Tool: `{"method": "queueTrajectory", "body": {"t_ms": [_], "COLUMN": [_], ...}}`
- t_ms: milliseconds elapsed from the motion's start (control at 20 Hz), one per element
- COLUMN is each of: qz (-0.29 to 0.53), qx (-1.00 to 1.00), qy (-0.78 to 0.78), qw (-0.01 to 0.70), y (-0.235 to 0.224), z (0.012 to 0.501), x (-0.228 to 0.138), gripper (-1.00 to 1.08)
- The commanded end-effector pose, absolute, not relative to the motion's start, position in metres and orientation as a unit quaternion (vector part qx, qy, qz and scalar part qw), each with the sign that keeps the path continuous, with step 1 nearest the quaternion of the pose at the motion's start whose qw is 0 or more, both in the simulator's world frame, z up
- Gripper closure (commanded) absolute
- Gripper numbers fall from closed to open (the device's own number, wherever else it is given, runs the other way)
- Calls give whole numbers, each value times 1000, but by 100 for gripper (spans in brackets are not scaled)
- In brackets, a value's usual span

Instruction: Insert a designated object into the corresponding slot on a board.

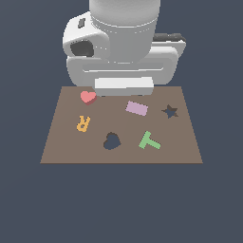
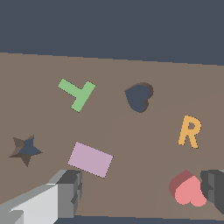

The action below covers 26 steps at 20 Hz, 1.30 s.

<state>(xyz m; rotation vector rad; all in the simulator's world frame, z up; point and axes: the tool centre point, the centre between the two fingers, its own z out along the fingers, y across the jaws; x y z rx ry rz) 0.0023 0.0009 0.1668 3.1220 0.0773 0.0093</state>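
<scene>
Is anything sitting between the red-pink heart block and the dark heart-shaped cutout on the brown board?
No: bare brown board lies between the red-pink heart block and the dark heart-shaped cutout; the orange R sits just beside that line. Both views show it.

Red heart [image 1: 88,97] on board [image 1: 61,147]; slot [image 1: 112,141] apparently empty.

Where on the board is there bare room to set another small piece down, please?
The board is bare along its near edge, below the R, heart slot and T. It is crowded near the red heart, where the arm hangs.
</scene>
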Motion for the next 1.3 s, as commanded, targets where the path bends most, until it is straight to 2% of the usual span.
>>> {"method": "queueTrajectory", "body": {"t_ms": [0, 350, 750, 1250], "qz": [3, 3, 2, 1], "qx": [1000, 1000, 995, 956], "qy": [25, -1, -95, -295], "qw": [9, 9, 8, 5], "y": [1, -8, -38, -95], "z": [167, 161, 139, 91], "x": [2, 1, -7, -44], "gripper": [-92, -92, -92, -92]}}
